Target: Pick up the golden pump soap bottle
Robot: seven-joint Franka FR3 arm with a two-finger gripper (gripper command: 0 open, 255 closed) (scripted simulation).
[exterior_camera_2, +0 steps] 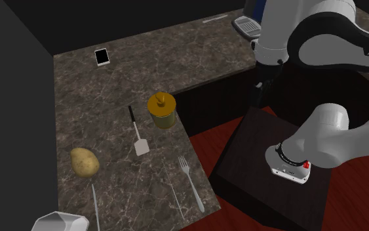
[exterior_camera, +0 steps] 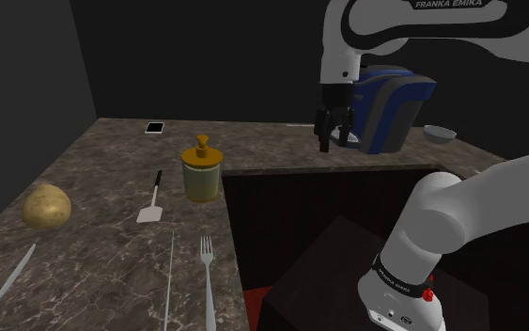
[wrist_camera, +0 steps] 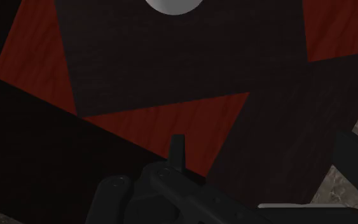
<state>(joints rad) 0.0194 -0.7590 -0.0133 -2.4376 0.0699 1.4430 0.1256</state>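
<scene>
The golden pump soap bottle (exterior_camera: 201, 170) (exterior_camera_2: 162, 110) is a squat yellow-green jar with an amber pump cap. It stands upright on the dark marbled counter (exterior_camera: 112, 240) (exterior_camera_2: 104, 98), near the counter's inner edge. My black gripper (exterior_camera: 335, 141) hangs in the air over the dark recess, well off the shoulder view's right of the bottle and higher than it. It points down, open, with nothing between its two fingers. The wrist view looks down on the dark stand (wrist_camera: 184, 57) and red floor (wrist_camera: 171, 118).
A white spatula (exterior_camera: 152, 202) lies beside the bottle, with a fork (exterior_camera: 208, 273), a long thin utensil (exterior_camera: 170, 282) and a potato (exterior_camera: 46, 207) nearer the front. A phone (exterior_camera: 154, 127) lies at the back. A blue appliance (exterior_camera: 389, 108) and a bowl (exterior_camera: 440, 133) sit behind the gripper.
</scene>
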